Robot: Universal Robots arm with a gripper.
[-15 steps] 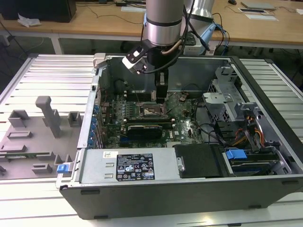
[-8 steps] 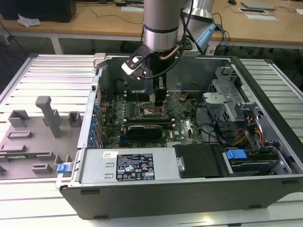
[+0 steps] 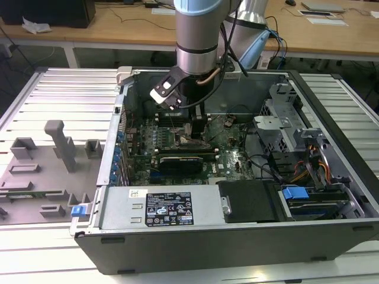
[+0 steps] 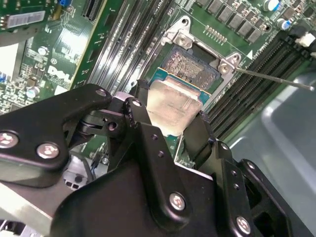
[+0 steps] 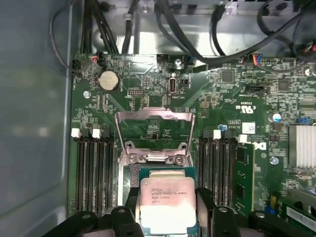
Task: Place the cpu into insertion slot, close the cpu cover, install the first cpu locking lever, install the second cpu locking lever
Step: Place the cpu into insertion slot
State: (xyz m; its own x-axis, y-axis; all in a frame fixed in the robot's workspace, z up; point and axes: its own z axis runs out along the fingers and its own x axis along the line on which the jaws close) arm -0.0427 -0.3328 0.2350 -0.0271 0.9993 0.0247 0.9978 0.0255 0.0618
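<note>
Hovering just over the insertion slot (image 4: 190, 66), the cpu (image 5: 165, 205) is being clamped between the fingers (image 5: 206, 202) of the gripper (image 5: 168, 211), with the cpu cover (image 5: 153, 116) standing open beyond the fingertips. Placement is seemingly being worked; square alignment is being called for.

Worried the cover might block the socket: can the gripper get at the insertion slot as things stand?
Probably yes. The cpu cover is swung open, leaving the insertion slot bare, and the gripper holds the cpu right at it with nothing between.
</note>
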